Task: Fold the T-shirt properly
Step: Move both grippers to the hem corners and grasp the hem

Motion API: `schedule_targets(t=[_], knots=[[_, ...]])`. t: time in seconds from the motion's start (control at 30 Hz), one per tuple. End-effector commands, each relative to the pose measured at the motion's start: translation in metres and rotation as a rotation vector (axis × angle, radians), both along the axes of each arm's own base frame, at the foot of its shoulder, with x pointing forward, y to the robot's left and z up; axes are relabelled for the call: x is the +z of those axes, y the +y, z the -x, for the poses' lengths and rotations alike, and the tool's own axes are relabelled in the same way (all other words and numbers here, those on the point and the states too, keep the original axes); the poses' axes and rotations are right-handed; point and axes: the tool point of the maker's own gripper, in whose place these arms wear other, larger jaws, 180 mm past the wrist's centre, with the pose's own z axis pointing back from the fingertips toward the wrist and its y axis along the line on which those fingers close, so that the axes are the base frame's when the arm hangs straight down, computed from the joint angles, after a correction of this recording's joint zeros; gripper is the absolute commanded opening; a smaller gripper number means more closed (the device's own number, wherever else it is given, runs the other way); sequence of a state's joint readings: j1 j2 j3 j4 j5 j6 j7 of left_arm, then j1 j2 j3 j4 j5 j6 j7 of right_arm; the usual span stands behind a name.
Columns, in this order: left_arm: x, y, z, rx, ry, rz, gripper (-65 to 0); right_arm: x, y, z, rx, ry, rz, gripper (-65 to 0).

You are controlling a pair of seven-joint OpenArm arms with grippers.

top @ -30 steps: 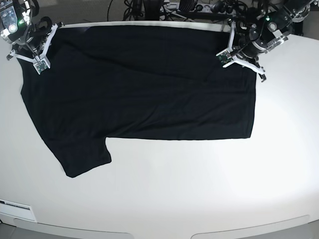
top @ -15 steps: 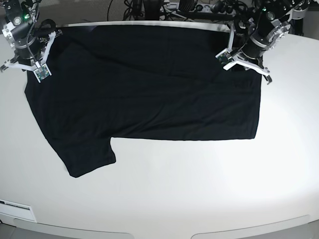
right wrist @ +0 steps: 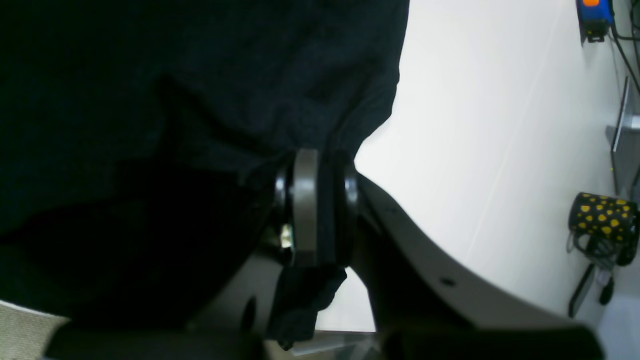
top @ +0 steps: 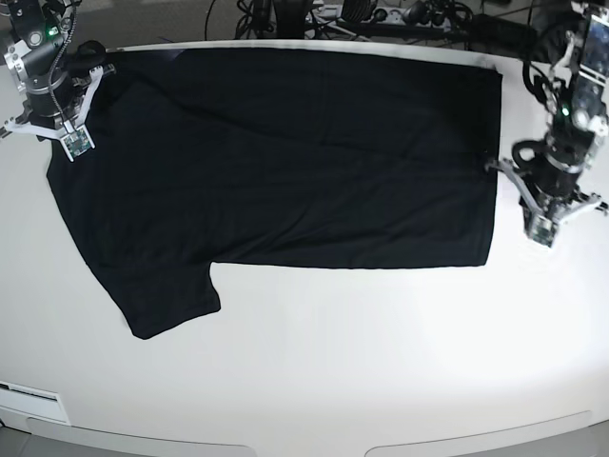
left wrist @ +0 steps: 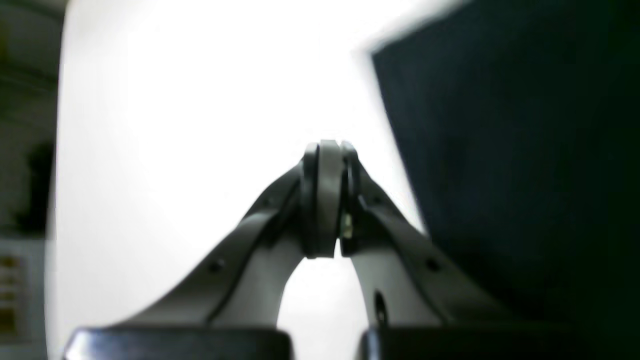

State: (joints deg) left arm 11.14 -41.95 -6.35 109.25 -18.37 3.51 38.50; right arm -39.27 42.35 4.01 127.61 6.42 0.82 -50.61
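The black T-shirt (top: 285,162) lies spread flat on the white table (top: 333,362), with one sleeve (top: 166,300) pointing to the front left; no print shows. My right gripper (top: 74,143) is at the shirt's left edge. In the right wrist view it (right wrist: 320,165) is shut on a fold of the black fabric (right wrist: 200,75). My left gripper (top: 538,227) is over bare table just right of the shirt's right edge. In the left wrist view it (left wrist: 325,150) is shut and empty, with the shirt (left wrist: 525,150) to its side.
Cables and equipment (top: 381,14) crowd the space behind the table's far edge. A black mug with yellow dots (right wrist: 602,220) and a blue and orange item (right wrist: 592,15) sit off to the side. A white label (top: 33,400) is at the front left edge.
My left gripper has let go of the shirt's far right corner and moved right and forward off the fabric. That corner now lies flat. My right gripper has barely moved.
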Motion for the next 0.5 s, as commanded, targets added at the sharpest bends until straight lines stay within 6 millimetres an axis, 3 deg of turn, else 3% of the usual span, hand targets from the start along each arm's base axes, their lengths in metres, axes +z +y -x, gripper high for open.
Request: schedule_targets(t=[0.0, 0.07, 0.13, 0.3, 0.47], knots=[[0.022, 0.018, -0.018, 0.047, -0.095, 0.016, -65.0, 0.011, 0.001, -0.009, 0.024, -0.049, 0.011, -55.6], [0.022, 0.040, -0.035, 0.140, -0.158, 0.139, -65.0, 0.012, 0.003, -0.011, 0.032, -0.061, 0.004, -55.6], [0.008, 0.046, -0.047, 0.171, -0.145, 0.272, -65.0, 0.012, 0.004, -0.011, 0.029, -0.064, -0.001, -55.6], [-0.031, 0.019, -0.067, 0.076, 0.013, 0.575, -33.2, 0.011, 0.005, -0.010, 0.023, -0.064, -0.010, -55.6], [-0.068, -0.009, -0.069, 0.046, 0.212, 0.759, -31.4, 0.011, 0.005, -0.010, 0.023, -0.064, -0.010, -55.6]])
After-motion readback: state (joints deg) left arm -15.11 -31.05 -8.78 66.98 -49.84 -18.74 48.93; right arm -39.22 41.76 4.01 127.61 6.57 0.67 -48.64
